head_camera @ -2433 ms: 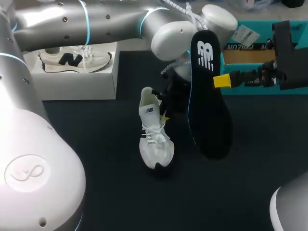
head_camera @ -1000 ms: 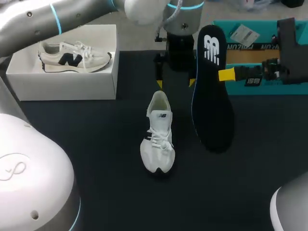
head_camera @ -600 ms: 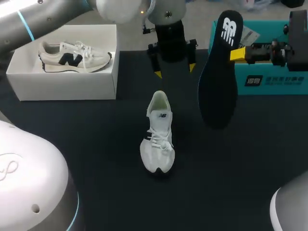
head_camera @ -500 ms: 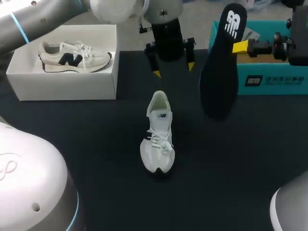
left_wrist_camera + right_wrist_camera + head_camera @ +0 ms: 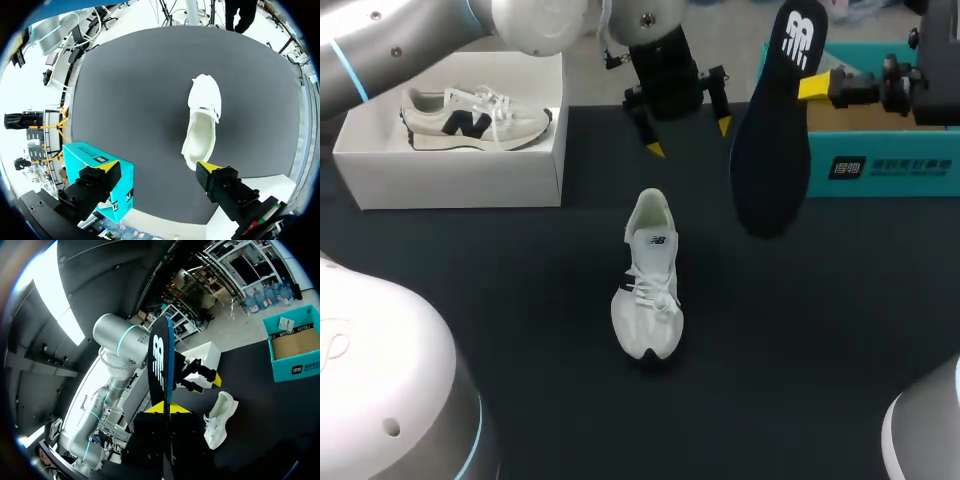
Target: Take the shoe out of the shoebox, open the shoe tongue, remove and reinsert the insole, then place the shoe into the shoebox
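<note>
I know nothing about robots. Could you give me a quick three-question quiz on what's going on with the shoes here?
1. True or false: the black insole sits inside the white shoe on the table.
2. What does the right gripper hold? A) the insole B) a shoelace C) nothing
3. Where does the second shoe lie?
Key: 1 false, the insole is held up off the table; 2 A; 3 in the white shoebox.
</note>
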Motion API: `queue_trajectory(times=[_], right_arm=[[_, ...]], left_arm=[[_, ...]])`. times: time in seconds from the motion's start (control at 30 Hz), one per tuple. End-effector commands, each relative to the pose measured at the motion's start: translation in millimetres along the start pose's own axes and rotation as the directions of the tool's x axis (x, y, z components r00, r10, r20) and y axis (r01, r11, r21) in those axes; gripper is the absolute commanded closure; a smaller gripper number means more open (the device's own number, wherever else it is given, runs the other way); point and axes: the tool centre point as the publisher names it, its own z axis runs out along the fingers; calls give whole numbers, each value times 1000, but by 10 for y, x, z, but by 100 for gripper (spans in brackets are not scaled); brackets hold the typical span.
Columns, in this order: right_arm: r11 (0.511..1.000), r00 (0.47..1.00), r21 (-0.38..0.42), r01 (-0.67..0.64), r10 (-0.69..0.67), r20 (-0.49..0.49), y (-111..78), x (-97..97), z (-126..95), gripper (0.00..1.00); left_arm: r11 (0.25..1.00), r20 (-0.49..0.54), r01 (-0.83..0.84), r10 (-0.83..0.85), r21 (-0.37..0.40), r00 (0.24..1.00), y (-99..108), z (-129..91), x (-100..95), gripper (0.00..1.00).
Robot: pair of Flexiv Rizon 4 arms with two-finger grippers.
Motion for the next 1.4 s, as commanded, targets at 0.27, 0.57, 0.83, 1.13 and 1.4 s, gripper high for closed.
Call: queue_trajectory(times=[0.27,0.57,0.83,1.13,1.4], right_arm=[[949,950,144,-280,296,-101,545,-408,-96,100],[843,886,375,-386,451,-103,731,-624,18,100],[773,847,427,-469,531,-31,752,-770,168,100],[770,847,428,-474,532,-20,853,-678,430,100],[773,836,409,-485,547,-41,885,-563,685,100]], left_arm=[[993,610,91,-24,-79,792,-120,-577,-83,0],[997,831,16,54,-76,553,-314,-924,-194,0],[993,929,-8,114,-118,352,-464,-1148,-259,0],[991,971,-66,126,-115,201,-407,-1237,-524,0],[981,963,-130,167,-141,212,-377,-1205,-755,14]])
